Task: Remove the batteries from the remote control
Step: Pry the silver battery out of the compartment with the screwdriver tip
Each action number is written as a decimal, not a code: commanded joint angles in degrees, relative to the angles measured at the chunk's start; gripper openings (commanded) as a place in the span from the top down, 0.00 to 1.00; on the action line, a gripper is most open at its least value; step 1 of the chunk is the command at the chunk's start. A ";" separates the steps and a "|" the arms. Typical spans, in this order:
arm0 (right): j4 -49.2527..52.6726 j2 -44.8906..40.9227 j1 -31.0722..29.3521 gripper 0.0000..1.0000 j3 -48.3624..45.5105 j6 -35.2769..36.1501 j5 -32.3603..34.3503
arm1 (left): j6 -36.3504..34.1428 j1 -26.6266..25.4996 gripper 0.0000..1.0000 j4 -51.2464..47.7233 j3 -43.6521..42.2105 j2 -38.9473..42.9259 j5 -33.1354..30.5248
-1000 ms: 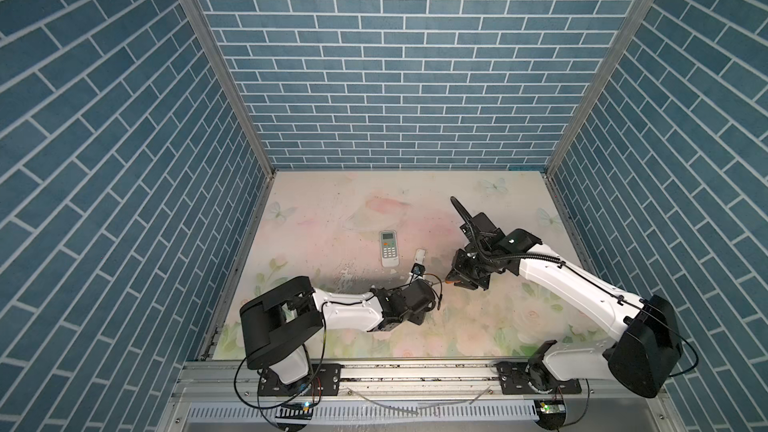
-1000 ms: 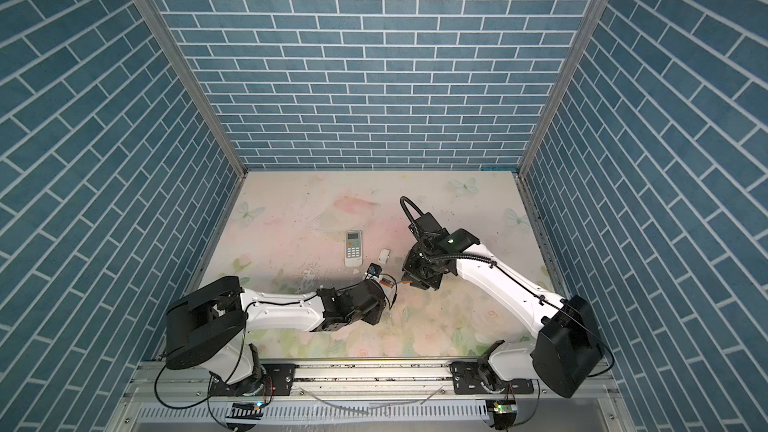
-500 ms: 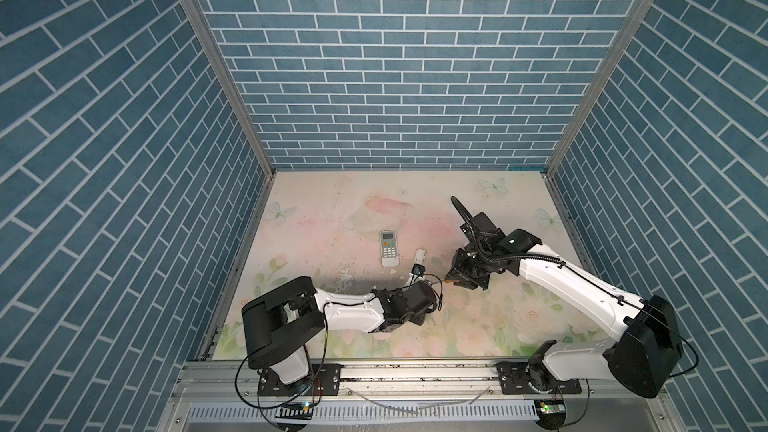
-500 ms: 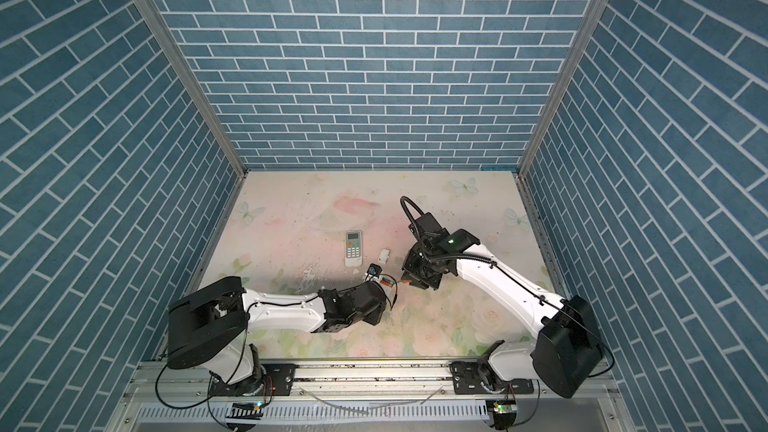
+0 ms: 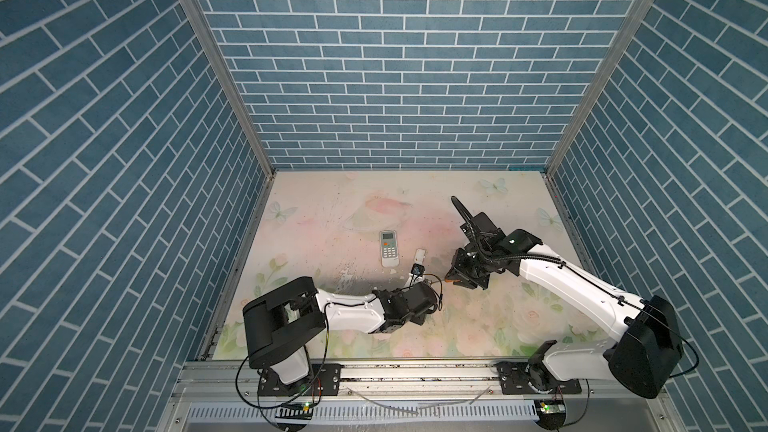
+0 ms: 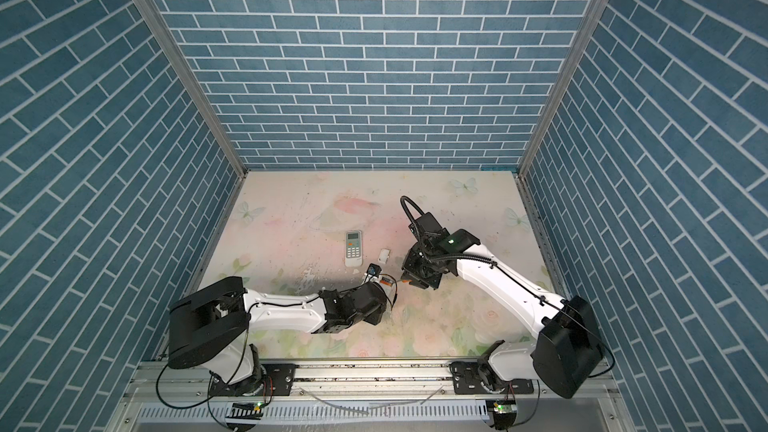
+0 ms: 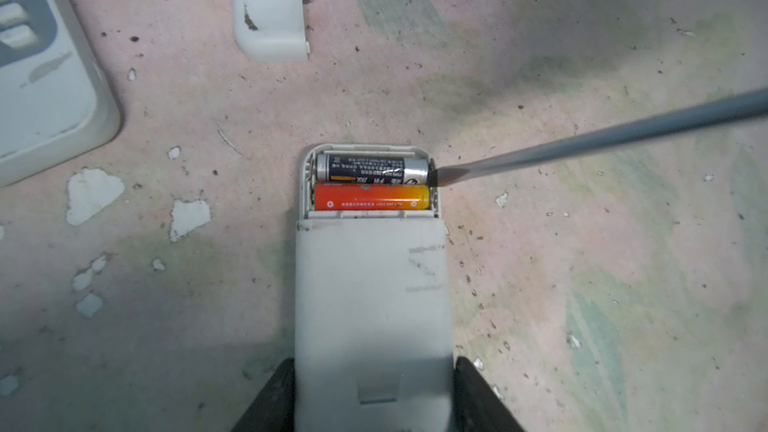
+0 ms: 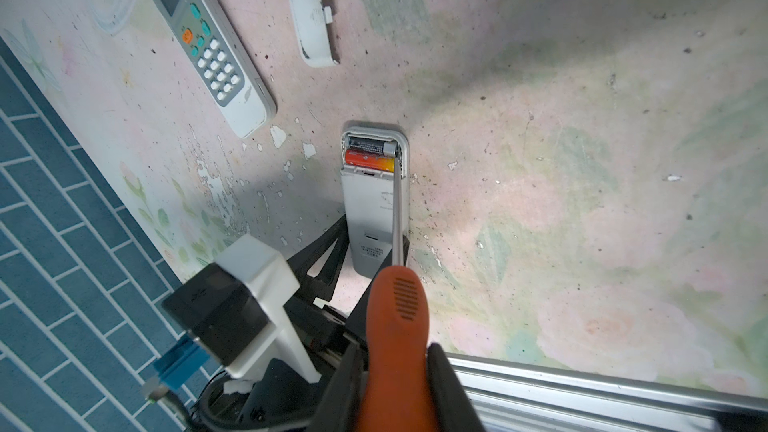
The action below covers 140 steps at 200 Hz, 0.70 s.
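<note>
My left gripper [image 7: 372, 392] is shut on the white remote control [image 7: 372, 284], which lies back-up on the mat with its battery bay uncovered. Two batteries sit side by side in the bay: a black-and-silver one [image 7: 372, 168] and an orange one [image 7: 372, 198]. My right gripper [image 8: 392, 371] is shut on the orange handle of a screwdriver [image 8: 395, 326]. Its grey shaft [image 7: 602, 135] reaches in, and the tip rests at the bay's edge by the black battery's silver end. In both top views the two grippers [image 5: 419, 284] [image 6: 417, 278] meet near the mat's middle.
A second remote [image 5: 389, 248] [image 8: 210, 41] lies face-up just beyond the held one. A small white cover [image 7: 270, 6] [image 8: 311, 20] lies beside it. Blue brick walls enclose the mat, and a metal rail [image 8: 582, 380] runs along the front edge.
</note>
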<state>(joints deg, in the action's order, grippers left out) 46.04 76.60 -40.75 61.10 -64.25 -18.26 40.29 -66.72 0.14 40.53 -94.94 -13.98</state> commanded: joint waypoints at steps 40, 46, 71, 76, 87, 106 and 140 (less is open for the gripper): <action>-9.82 -1.72 -0.51 1.00 3.20 1.58 -4.98 | 1.49 -1.33 0.55 -13.26 -6.37 -9.96 16.20; -9.85 -1.71 -0.62 1.00 3.25 1.58 -5.00 | 1.54 -1.32 0.55 -13.24 -6.40 -10.05 16.18; -10.18 -1.62 -0.61 1.00 3.76 1.63 -5.29 | 1.50 -1.40 0.55 -13.35 -6.26 -10.09 16.17; -10.22 -1.63 -0.61 1.00 3.90 1.58 -5.38 | 1.49 -1.48 0.55 -13.33 -6.18 -10.18 16.17; -10.33 -1.58 -0.57 1.00 4.15 1.59 -5.64 | 1.54 -1.47 0.55 -13.37 -6.08 -10.27 16.26; -10.51 -1.63 -0.57 1.00 4.20 1.59 -5.73 | 1.50 -1.44 0.55 -13.41 -6.09 -10.22 16.24; -10.36 -1.87 -0.58 1.00 4.29 1.67 -5.65 | 1.61 -1.41 0.55 -13.39 -6.08 -10.27 16.27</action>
<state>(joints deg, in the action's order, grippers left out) 45.82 76.47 -40.75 61.21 -64.25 -17.98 40.32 -67.05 1.10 40.53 -95.53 -15.31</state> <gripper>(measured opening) 0.262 0.569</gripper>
